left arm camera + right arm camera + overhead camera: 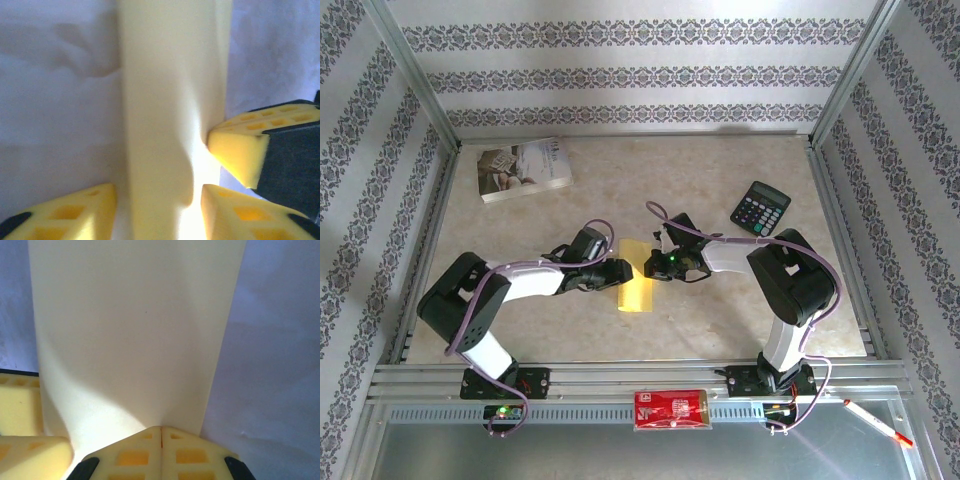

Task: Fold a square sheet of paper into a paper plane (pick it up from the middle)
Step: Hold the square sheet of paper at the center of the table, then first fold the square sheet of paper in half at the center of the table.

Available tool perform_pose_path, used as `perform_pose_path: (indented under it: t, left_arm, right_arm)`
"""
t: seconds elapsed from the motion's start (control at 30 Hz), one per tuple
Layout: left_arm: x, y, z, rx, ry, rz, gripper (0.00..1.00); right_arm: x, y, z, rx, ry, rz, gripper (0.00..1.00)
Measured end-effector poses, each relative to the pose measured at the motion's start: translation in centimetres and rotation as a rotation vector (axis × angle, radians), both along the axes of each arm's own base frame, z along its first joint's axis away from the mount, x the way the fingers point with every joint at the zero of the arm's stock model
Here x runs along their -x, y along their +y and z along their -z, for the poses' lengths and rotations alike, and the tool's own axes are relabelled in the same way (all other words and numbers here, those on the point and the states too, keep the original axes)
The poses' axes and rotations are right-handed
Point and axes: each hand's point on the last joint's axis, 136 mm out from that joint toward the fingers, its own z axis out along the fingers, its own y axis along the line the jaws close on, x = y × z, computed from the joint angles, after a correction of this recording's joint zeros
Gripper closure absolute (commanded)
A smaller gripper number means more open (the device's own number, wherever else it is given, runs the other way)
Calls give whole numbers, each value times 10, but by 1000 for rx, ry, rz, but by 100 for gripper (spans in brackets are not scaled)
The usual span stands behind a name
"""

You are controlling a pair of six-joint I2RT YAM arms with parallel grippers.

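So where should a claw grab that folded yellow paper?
Probably a long edge near its middle, approached from the side. The square sheet of paper is folded into a thin strip lying on the table, so only its edges offer purchase. The left gripper stands open across its width; the right gripper has its shut tips at one edge.

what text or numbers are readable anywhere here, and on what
Nothing can be quoted as it reads.
book: print on the cover, too small to read.
calculator: key marks too small to read.
red packet: white print, blurred, unreadable.
yellow sheet of paper: plain, no text.
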Motion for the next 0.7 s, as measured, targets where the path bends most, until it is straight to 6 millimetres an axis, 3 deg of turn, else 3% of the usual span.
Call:
perform_pose_path:
  t: [0.1,0.2,0.3,0.4,0.5,0.7]
  left_arm:
    - [3,14,-15,-47,-32,-22,46]
    - [1,17,-43,-41,-95,-29,56]
    - [-4,2,-67,-13,-149,4,71]
    - [-5,-22,-76,15,-155,66,79]
    - [-7,-36,-59,3,-110,106,83]
    - [-6,-26,-14,-69,-18,99,84]
  right_arm:
    - [0,0,0,0,-1,0,100]
    - [0,0,0,0,-1,0,100]
    - [1,0,0,1,-7,-1,100]
    - [0,0,0,4,-13,0,100]
    - [0,0,0,4,-15,1,100]
    - [0,0,0,5,-16,1,100]
